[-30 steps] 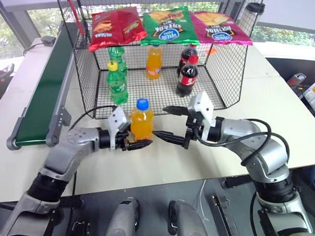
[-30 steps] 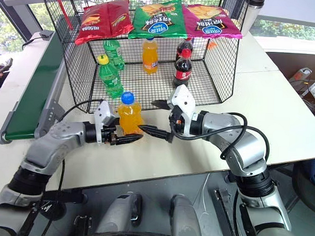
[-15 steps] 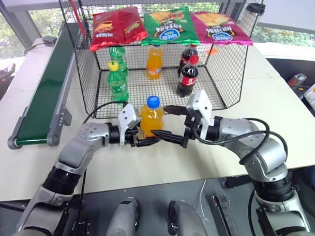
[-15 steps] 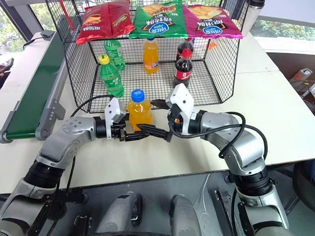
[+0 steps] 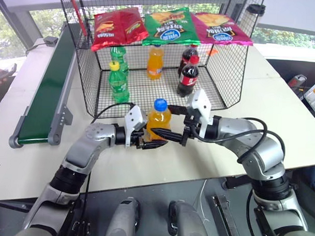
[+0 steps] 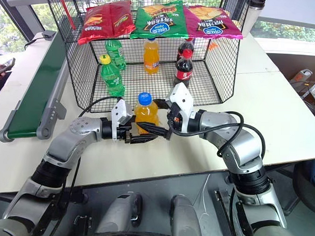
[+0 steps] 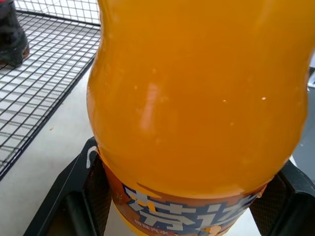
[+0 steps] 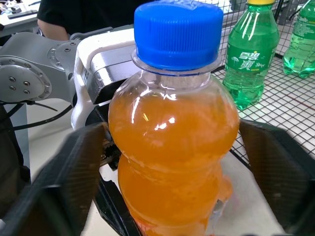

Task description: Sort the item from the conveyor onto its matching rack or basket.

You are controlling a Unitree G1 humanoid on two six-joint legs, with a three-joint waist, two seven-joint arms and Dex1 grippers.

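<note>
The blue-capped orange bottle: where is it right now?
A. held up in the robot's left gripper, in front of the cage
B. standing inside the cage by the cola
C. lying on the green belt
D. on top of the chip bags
A: the left gripper is clamped round the base of the blue-capped orange bottle, in front of the cage.

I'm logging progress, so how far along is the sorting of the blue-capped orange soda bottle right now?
Done: the orange soda bottle is off the conveyor. In hand: the left gripper clamps its base, upright, just in front of the wire cage; the right gripper brackets its upper body, fingers not clearly touching. Left: finish the handover, then stand it on the cage floor.
</note>
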